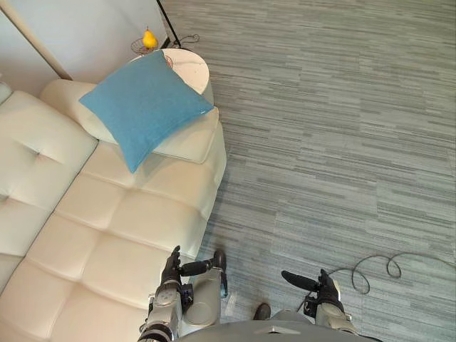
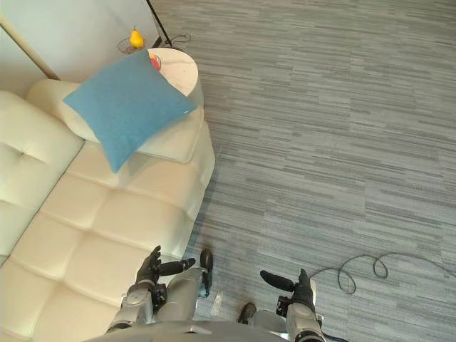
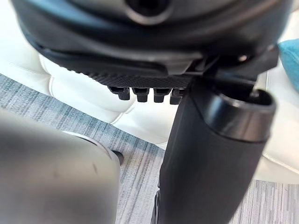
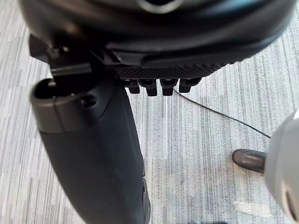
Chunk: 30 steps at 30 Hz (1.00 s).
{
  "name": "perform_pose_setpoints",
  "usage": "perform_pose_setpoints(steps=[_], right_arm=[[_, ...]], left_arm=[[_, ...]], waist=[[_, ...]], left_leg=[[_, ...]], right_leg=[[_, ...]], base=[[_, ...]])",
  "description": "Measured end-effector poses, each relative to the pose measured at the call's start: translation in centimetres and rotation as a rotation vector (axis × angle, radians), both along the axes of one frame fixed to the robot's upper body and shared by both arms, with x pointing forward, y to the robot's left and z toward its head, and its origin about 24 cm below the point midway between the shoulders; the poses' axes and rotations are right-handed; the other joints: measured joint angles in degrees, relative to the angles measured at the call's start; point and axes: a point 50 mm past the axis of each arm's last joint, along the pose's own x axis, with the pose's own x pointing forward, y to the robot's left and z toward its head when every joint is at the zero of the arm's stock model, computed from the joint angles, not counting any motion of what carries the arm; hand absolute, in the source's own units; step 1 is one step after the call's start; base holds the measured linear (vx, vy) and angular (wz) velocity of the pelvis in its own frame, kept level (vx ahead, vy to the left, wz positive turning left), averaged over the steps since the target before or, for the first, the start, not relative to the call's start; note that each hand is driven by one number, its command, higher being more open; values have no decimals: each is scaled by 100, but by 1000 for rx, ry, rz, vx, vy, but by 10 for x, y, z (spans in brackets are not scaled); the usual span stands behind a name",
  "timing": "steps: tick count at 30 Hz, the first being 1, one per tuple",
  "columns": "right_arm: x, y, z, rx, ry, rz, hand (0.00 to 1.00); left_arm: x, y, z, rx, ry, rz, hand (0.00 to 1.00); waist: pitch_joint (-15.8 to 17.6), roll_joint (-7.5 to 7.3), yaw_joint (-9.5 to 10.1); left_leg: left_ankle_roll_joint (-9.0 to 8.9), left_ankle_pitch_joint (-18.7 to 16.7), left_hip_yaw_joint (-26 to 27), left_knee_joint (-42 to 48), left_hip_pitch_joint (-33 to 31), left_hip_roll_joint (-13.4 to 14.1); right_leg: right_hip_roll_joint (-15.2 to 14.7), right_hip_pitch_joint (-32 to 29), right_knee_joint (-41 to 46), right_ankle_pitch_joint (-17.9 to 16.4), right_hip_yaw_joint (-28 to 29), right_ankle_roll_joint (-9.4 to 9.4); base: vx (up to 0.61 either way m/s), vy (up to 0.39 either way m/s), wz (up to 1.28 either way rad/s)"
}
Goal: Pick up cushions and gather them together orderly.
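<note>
The fingers of the left hand (image 1: 172,274) are straight and lie side by side, the thumb sticks out sideways, and nothing is between them. The hand hangs over the front edge of the cream tufted leather sofa (image 1: 107,235). The right hand (image 1: 326,288) is posed the same way, fingers straight and together, thumb pointing towards the other hand, and it is empty above the grey striped carpet (image 1: 335,142).

Well apart from both hands, at the sofa's far end, the blue cushion (image 1: 146,105) lies cornerwise across the padded armrest (image 1: 189,142), one corner reaching down onto the seat. Just behind the armrest stands a round white side table (image 1: 191,68), partly covered by the cushion's upper corner. On its far edge a yellow pear (image 1: 149,39) sits in a wire basket (image 1: 140,47), beside a thin black pole (image 1: 167,25).
</note>
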Motion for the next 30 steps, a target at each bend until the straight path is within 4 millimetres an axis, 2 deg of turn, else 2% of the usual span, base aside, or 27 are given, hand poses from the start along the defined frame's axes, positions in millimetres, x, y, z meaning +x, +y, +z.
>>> perform_pose_setpoints(steps=[1, 2, 3, 4, 5, 6, 7, 8, 9, 10, 11, 12, 13, 14, 15, 16, 18, 19, 20, 21, 22, 24, 26, 27, 28, 30], right_arm=[[1, 1, 0, 6, -4, -7, 100], [1, 2, 0, 7, -4, -8, 100], [1, 3, 0, 11, -1, -9, 100], [1, 5, -1, 15, -1, -8, 100], [1, 10, -2, 28, 1, -3, 100], [3, 12, -1, 33, -5, 0, 100], [3, 11, -1, 31, -3, 1, 100], [2, 11, -1, 29, 0, 1, 100], [-2, 11, -3, 26, 16, 15, 100], [-3, 12, -3, 23, 18, 30, 100], [-2, 12, -3, 18, 18, 41, 100], [-3, 12, -3, 20, 19, 45, 100], [-2, 11, -3, 20, 15, 47, 100], [-1, 11, -3, 19, 13, 47, 100], [0, 10, -2, 15, 10, 48, 100], [1, 8, -1, 11, 5, 49, 100], [7, 4, 2, -4, -21, 53, 100], [7, 5, 2, -5, -19, 64, 100], [5, 2, 1, -12, -4, 75, 100], [4, 0, 1, -14, 2, 72, 100], [4, -4, 2, -28, 0, 68, 100], [2, -9, 1, -41, 10, 66, 100], [-6, -11, -1, -41, 29, 48, 100], [-9, -12, -2, -39, 36, 34, 100], [-15, -13, -3, -41, 50, 23, 100], [-18, -14, -4, -42, 54, 9, 100]], left_arm=[[1, 0, 0, -2, -3, 4, 100], [0, 0, 0, -2, -2, 5, 100], [-1, 0, 0, -5, 2, 11, 100], [-1, 1, -1, -1, 6, 11, 100], [-2, 6, -1, 10, 9, 8, 100], [-1, 9, 0, 16, 7, 9, 100], [-1, 9, 0, 15, 8, 8, 100], [-2, 9, 0, 14, 11, 8, 100], [-5, 12, -2, 22, 27, 3, 100], [-6, 12, -3, 28, 34, -10, 100], [-7, 13, -4, 31, 43, -15, 100], [-9, 14, -5, 37, 55, -22, 100], [-11, 14, -5, 42, 61, -18, 100], [-11, 15, -5, 43, 63, -17, 100], [-14, 14, -6, 44, 72, -13, 100], [-14, 14, -7, 43, 76, -12, 100], [-16, 13, -8, 40, 81, -6, 100], [-18, 14, -8, 44, 87, -6, 100], [-19, 14, -9, 42, 97, -4, 100], [-20, 11, -10, 32, 99, -2, 100], [-21, 8, -11, 21, 100, -16, 100], [-22, 2, -12, 5, 108, -18, 100], [-22, 0, -13, -3, 108, -10, 100], [-21, 0, -12, -4, 102, -4, 100], [-19, 0, -11, -7, 89, 2, 100], [-17, -1, -9, -13, 74, 11, 100]], waist=[[4, -5, 21], [5, -11, 29], [-3, -34, 81], [-37, -52, 84], [-121, -236, 84], [-122, -311, 90], [-123, -314, 98], [-125, -311, 101], [-147, -366, 90], [-162, -396, 43], [-160, -391, 13], [-155, -380, -14], [-150, -371, -13], [-148, -369, -14], [-141, -352, -17], [-125, -306, -23], [-87, -154, -51], [-123, -221, -75], [-115, -169, -134], [-149, -97, -93], [-172, -62, -79], [-193, -18, -144], [-230, 73, -154], [-226, 97, -165], [-207, 78, -139], [-224, 88, -91]], left_leg=[[7, 346, 1, -903, 23, -168], [12, 622, 12, -1408, 55, -241], [68, 1367, 19, -1676, 203, -294], [210, 1615, 25, -1671, 258, -325], [366, 1537, 87, -1464, 206, -438], [438, 1324, 150, -1207, 174, -462], [464, 991, 190, -836, 207, -451], [466, 847, 204, -702, 249, -446], [554, 416, 251, -419, 551, -490], [594, 171, 226, -285, 721, -534], [604, 37, 175, -231, 843, -538], [611, -74, 108, -238, 1041, -538], [585, -154, 33, -324, 1265, -528], [573, -165, 8, -364, 1330, -525], [545, -182, -64, -520, 1565, -492], [521, -195, -115, -613, 1701, -433], [293, -309, -371, -730, 1939, -126], [114, -372, -534, -746, 1972, -52], [-118, -488, -752, -693, 2001, 45], [-109, -470, -839, -724, 1995, 132], [-121, -414, -880, -745, 2021, 191], [-159, -389, -1022, -624, 2019, 244], [-374, -256, -1135, 124, 1698, 393], [-407, -97, -1051, 755, 1396, 492], [-295, -91, -736, 1331, 1122, 646], [-116, -225, -246, 1540, 838, 648]], right_leg=[[1, 168, -167, -17, 8, 67], [7, 291, -263, -56, 21, 157], [15, 550, -383, -165, 137, 337], [-13, 642, -434, -199, 181, 396], [-180, 642, -362, -269, 255, 508], [-292, 575, -107, -310, 341, 577], [-424, 441, 556, -399, 474, 728], [-497, 355, 938, -422, 527, 765], [-895, -218, 2879, -311, 587, 1107], [-1123, -635, 4051, -245, 632, 1281], [-1230, -851, 4556, -265, 623, 1242], [-1324, -1075, 4921, -330, 525, 1124], [-1387, -1277, 4982, -429, 429, 951], [-1397, -1320, 4945, -457, 409, 904], [-1406, -1483, 4635, -557, 366, 741], [-1374, -1603, 4292, -582, 364, 702], [-1059, -1957, 2922, -520, 666, 754], [-870, -2023, 2045, -289, 1138, 894], [-700, -1876, 1853, 254, 1142, 657], [-609, -1846, 1894, 224, 1094, 616], [-556, -1877, 2082, 8, 1107, 553], [-545, -1811, 2183, -221, 962, 453], [-458, -1446, 1964, -316, 631, 356], [-428, -1142, 1720, -335, 385, 321], [-392, -758, 1430, -332, 126, 302], [-400, -407, 1118, -330, -158, 302]], base=[[399, 36, -7], [533, 80, -23], [473, 78, -26], [591, 101, -32], [397, 63, -23], [491, 100, -24], [476, 129, -17], [558, 159, -13], [535, 131, 0], [434, 70, 9], [332, 24, 24], [403, -34, 26], [385, -60, 22], [438, -120, 27], [197, -86, 27], [313, -179, 39], [369, -294, 46], [322, -329, 69], [334, -366, 56], [298, -373, 38], [277, -374, 16], [243, -366, 34], [229, -286, 66], [216, -228, 100], [206, -197, 105], [137, -69, 87]])
